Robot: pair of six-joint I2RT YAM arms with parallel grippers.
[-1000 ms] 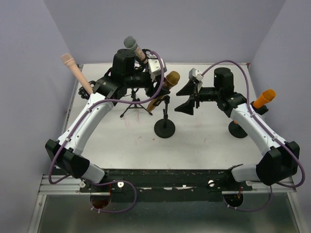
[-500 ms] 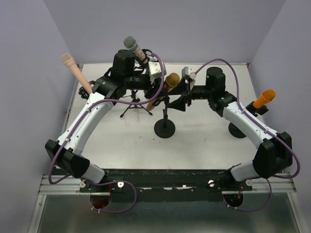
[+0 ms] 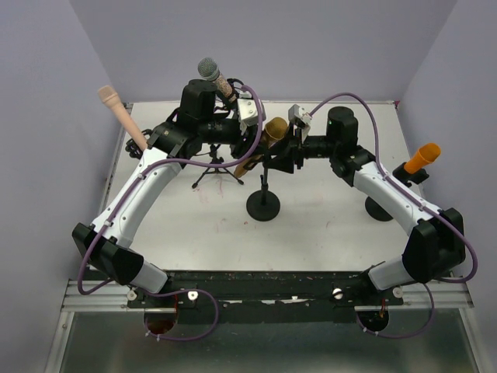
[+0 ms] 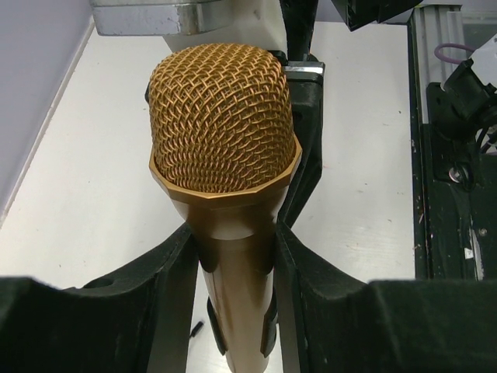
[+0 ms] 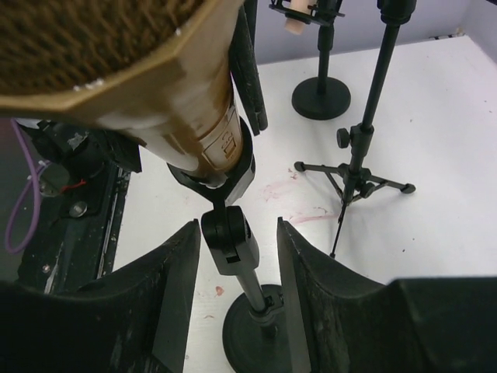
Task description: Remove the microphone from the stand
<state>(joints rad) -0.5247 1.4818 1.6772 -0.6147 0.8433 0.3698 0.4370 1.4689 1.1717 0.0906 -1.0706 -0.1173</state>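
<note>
- Step in hand, as I read it: getting hold of things. The gold microphone [image 4: 224,140] sits tilted in the clip [image 5: 221,175] of the middle stand [image 3: 263,206], head at the high end, on the white table [image 3: 326,225]. It's not out yet.
- The left gripper [image 4: 233,252] is narrowed onto the mic's handle just under the mesh head, with one finger flat against each side. Looks like a proper grip to me.
- The right gripper [image 5: 233,252] is roughly half open and straddles the stand's swivel joint [image 5: 227,233], right under the clip. There's a gap on both sides, so it holds nothing and isn't touching. The angle's awkward though, so I wouldn't swear on the far finger.
- Next move, I reckon: the right one pinches that joint to pin the stand down, then the left pulls the mic along its own axis out of the clip. Yank it sideways and the whole stand probably tips.
</note>
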